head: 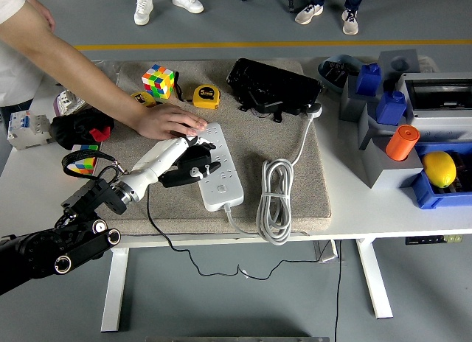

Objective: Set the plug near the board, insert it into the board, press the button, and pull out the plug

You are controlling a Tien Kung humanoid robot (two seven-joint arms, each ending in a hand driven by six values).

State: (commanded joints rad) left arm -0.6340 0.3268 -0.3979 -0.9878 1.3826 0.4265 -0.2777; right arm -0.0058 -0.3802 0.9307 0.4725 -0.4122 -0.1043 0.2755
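Observation:
A white power strip (pixel 222 174) lies lengthwise on the beige mat (pixel 295 172). My left hand (pixel 174 153), with white fingers on a black arm, reaches in from the lower left and is shut on a black plug (pixel 189 169). The plug sits against the strip's left side near its middle, and its thin black cord hangs over the table's front edge. A person's hand (pixel 168 122) lies flat on the mat and touches the strip's far end. The right arm is out of sight.
The strip's white cable lies coiled (pixel 274 198) to its right. A Rubik's cube (pixel 158 81), a yellow tape measure (pixel 207 96) and a black case (pixel 273 88) sit at the back of the mat. Grey and blue bins with an orange cylinder (pixel 402 142) and a lemon (pixel 439 169) stand on the right.

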